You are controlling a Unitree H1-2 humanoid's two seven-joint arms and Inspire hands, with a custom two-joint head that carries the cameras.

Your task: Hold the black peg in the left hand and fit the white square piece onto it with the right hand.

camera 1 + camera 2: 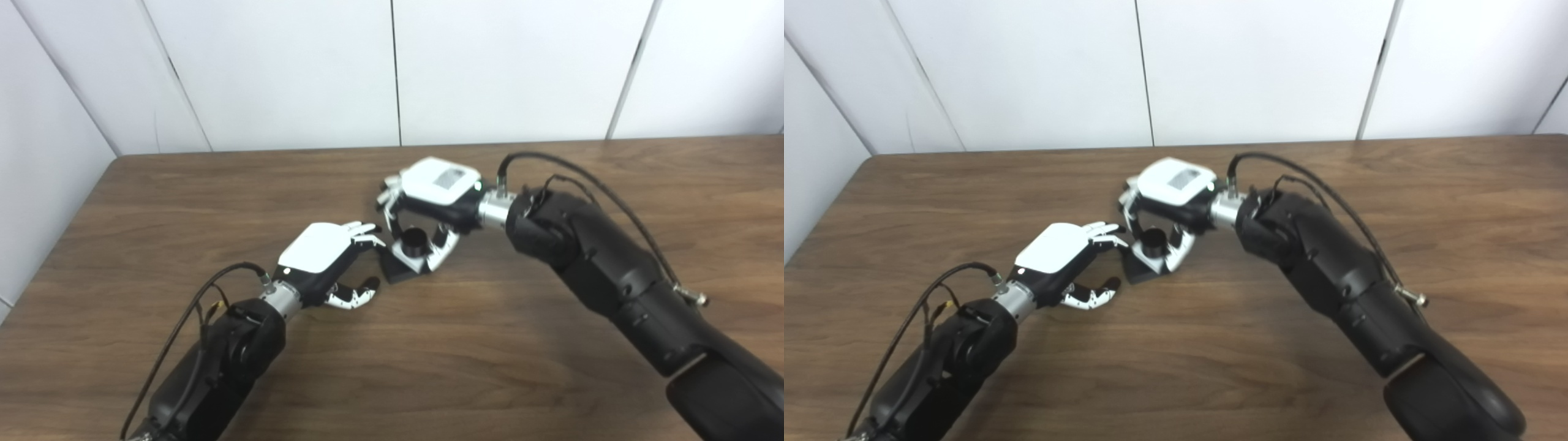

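Fingers (pixel 366 230) of our left hand (pixel 318 254) are spread and hold nothing; the thumb sits lower, just above the table (pixel 153 202), with a clear gap between it and the fingers. Our fingertips reach toward the peg (pixel 414 239) and come very near its base, but we cannot tell whether they touch it.

We see the peg standing upright on its dark square base, which rests flat on the table near the middle. Around the peg sits the white piece (pixel 409 256), and the peg's round black top shows above it. How far down the piece is seated we cannot tell.

Our right hand (pixel 429 196) arches over the peg from the far right side, its white back facing up. Its fingers curl down on the far side of the peg and its thumb comes down on the near right side, against the white piece. We appear to grip the piece between them, though the contact on the far side is hidden behind the peg.

Both arms come in from the bottom edge and meet near the table's centre, with the two hands just beside each other and the peg between them. A white panelled wall (pixel 392 67) stands behind the table.
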